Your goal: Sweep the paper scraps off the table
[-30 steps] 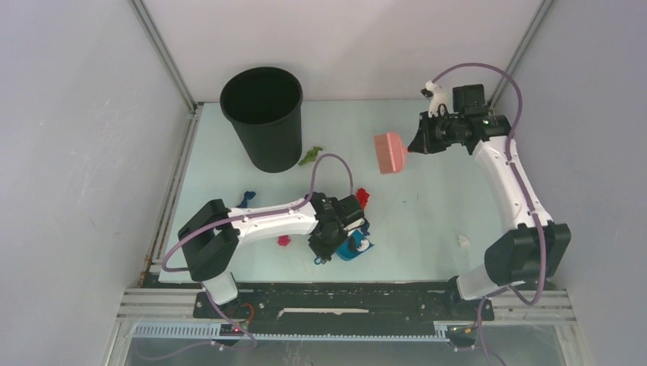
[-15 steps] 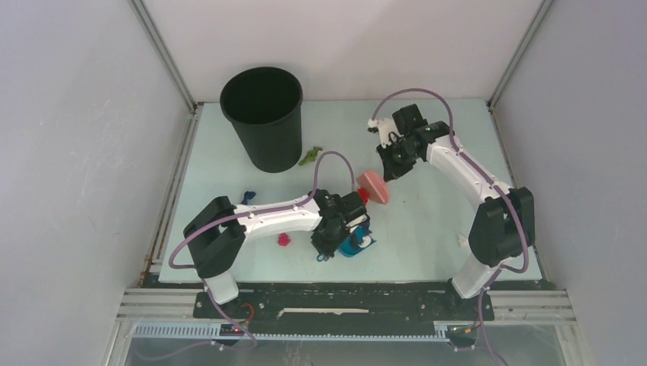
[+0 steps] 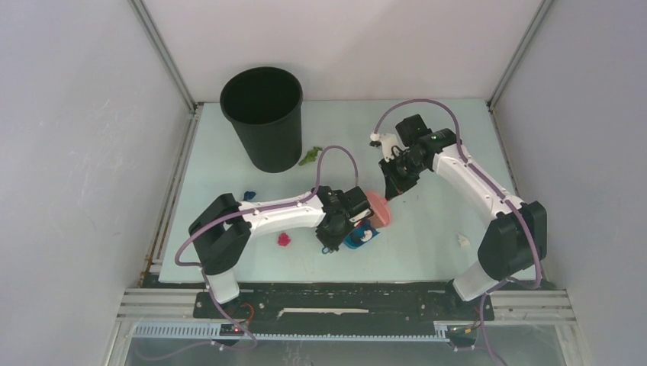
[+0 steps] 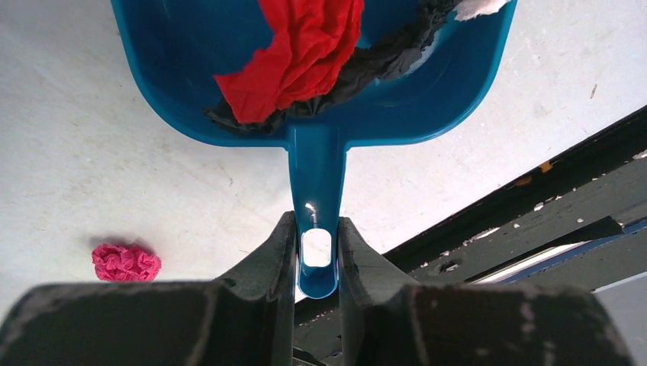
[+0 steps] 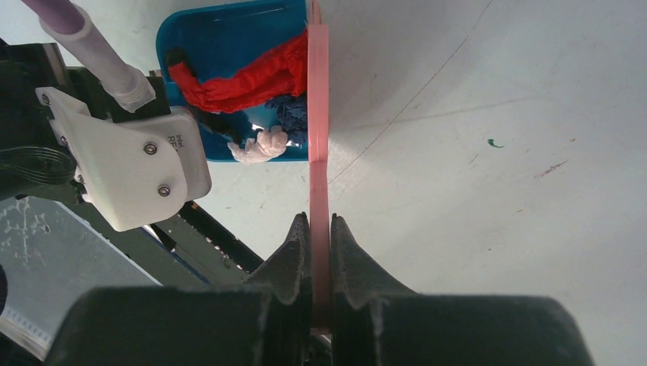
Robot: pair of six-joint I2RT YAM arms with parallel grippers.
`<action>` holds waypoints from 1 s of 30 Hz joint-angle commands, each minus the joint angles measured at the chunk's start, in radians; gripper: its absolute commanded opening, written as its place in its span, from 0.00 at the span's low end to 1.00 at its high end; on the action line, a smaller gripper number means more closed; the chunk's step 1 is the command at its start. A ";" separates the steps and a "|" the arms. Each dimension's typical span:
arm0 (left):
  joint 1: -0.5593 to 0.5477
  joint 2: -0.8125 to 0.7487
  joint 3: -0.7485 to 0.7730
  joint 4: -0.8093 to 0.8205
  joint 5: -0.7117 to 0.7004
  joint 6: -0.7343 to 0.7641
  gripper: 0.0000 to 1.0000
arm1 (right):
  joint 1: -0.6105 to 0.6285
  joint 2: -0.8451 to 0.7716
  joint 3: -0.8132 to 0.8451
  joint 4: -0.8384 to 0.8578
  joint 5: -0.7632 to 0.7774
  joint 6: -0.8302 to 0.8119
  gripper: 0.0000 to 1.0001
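My left gripper (image 4: 317,229) is shut on the handle of the blue dustpan (image 4: 175,76), which rests on the table (image 3: 442,168) near its front edge. Inside the pan lie a red paper scrap (image 4: 297,53), a black one (image 4: 381,57), a dark blue one (image 5: 290,114) and a white one (image 5: 259,145). The thin handle of the pink brush (image 5: 318,114) is pinched in my right gripper (image 5: 319,229), and its head (image 3: 378,208) stands against the pan's open mouth. Loose scraps remain on the table: magenta (image 3: 284,239), dark blue (image 3: 248,195), green (image 3: 310,156) and white (image 3: 462,240).
A tall black bin (image 3: 263,114) stands at the back left, with the green scrap just beside its base. Metal rails edge the table, and a dark rail runs along the front just in front of the dustpan handle. Grey walls close in the sides and back.
My right arm swung the brush from the back right down to the dustpan's mouth, and the red scrap went into the pan. The left arm and dustpan shifted slightly right.
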 commanded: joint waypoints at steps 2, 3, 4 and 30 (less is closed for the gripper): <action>0.003 -0.027 -0.010 0.073 -0.016 0.014 0.00 | -0.001 -0.056 0.022 -0.021 -0.053 0.058 0.00; 0.003 -0.030 -0.016 0.077 -0.019 0.015 0.00 | -0.006 -0.055 0.031 -0.023 -0.052 0.065 0.00; 0.004 -0.035 -0.024 0.083 -0.024 0.015 0.00 | -0.010 -0.055 0.040 -0.025 -0.046 0.070 0.00; 0.004 -0.201 -0.095 0.291 -0.138 0.003 0.00 | -0.505 -0.122 0.022 -0.047 -0.235 0.109 0.00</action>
